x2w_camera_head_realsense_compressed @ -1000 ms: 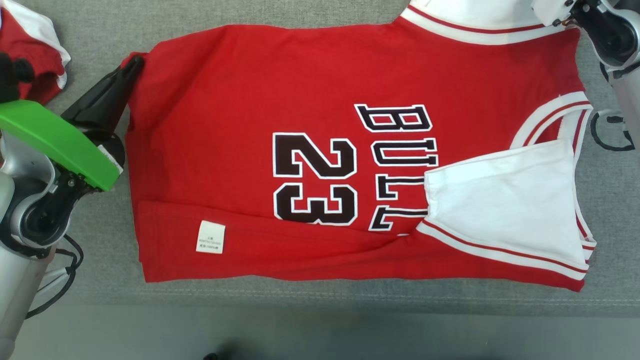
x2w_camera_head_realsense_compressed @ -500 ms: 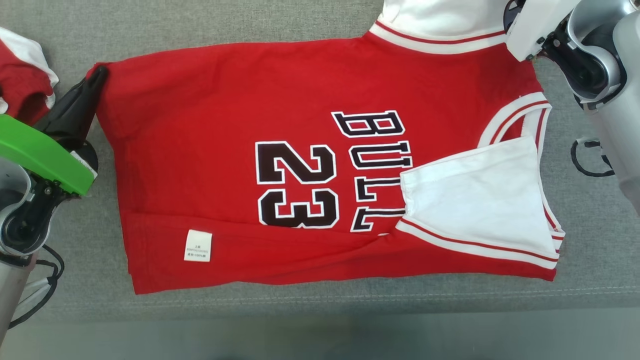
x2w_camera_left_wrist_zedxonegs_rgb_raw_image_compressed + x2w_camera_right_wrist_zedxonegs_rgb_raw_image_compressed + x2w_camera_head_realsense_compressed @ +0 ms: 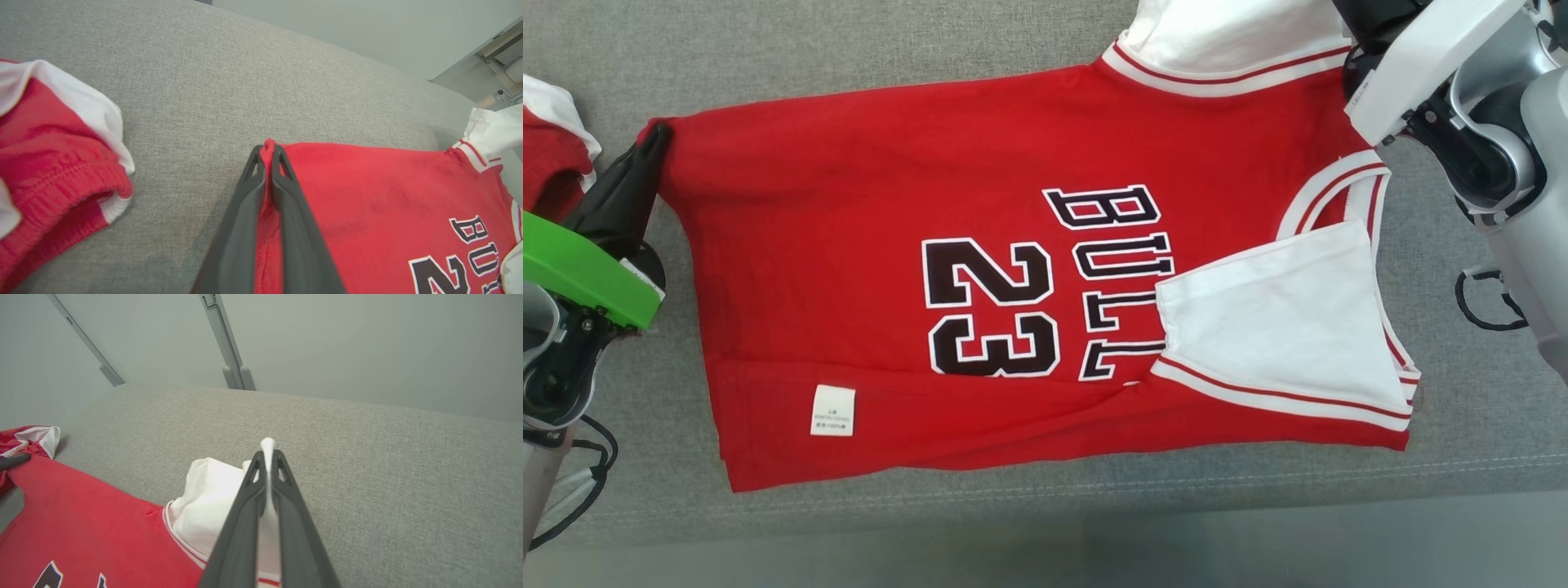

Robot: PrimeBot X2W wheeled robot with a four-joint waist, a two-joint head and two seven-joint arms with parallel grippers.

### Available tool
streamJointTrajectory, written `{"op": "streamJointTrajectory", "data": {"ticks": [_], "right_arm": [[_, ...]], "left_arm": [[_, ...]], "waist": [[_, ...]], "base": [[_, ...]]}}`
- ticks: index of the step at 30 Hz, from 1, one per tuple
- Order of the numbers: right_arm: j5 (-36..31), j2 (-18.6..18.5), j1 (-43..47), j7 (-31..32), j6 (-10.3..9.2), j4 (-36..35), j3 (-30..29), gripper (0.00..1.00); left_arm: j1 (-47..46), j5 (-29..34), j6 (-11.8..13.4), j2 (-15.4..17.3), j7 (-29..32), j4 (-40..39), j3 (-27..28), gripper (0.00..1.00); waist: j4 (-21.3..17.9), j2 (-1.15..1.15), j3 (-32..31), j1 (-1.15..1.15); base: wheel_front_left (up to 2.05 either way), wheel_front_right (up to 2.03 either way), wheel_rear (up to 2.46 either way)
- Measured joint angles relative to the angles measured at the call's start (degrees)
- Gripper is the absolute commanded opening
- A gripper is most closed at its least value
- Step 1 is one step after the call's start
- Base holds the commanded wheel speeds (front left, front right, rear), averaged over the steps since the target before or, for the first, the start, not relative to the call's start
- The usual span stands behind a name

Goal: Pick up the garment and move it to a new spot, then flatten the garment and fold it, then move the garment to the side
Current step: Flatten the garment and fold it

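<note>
The garment [image 3: 866,204] is a red jersey with white sleeves and black "BULLS 23" lettering, lying spread on a grey cushion [image 3: 849,49]. Its near hem is folded up, showing a white label [image 3: 833,410]. My left gripper [image 3: 654,140] is shut on the far left red corner; in the left wrist view the red cloth [image 3: 367,196] is pinched between the fingertips of the left gripper [image 3: 267,153]. My right gripper [image 3: 267,455] is shut on the white sleeve [image 3: 208,494] at the far right corner. The other white sleeve [image 3: 1282,318] lies folded over the jersey's front.
Another red and white piece of clothing [image 3: 551,155] lies bunched at the far left, close to my left gripper. The cushion's front seam [image 3: 1094,483] runs below the jersey. Dark cables [image 3: 1486,302] hang by my right arm. Metal posts [image 3: 229,347] stand behind the cushion.
The head view has shifted and tilted. Both grippers keep their hold on the far corners, and the jersey has slid leftward, closer to the bunched clothing.
</note>
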Motion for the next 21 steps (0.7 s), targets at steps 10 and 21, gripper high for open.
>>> {"op": "streamJointTrajectory", "data": {"ticks": [10, 21], "right_arm": [[1.4, -1.4, 4.4, -2.5, 0.00, -3.9, -0.8, 0.00], [1.8, -2.5, 8.5, -3.5, 0.00, -9.3, -0.9, 0.00]], "left_arm": [[0.6, 0.0, 0.0, 0.0, -2.5, 1.6, -0.3, 0.00], [3.3, 0.0, 0.0, -0.6, -5.6, 3.9, -1.3, 0.00]], "waist": [[-0.6, 0.00, -0.5, 0.00], [-1.8, 0.00, -2.3, 0.00]], "base": [[0.00, 0.00, 0.00], [0.00, 0.00, 0.00]]}}
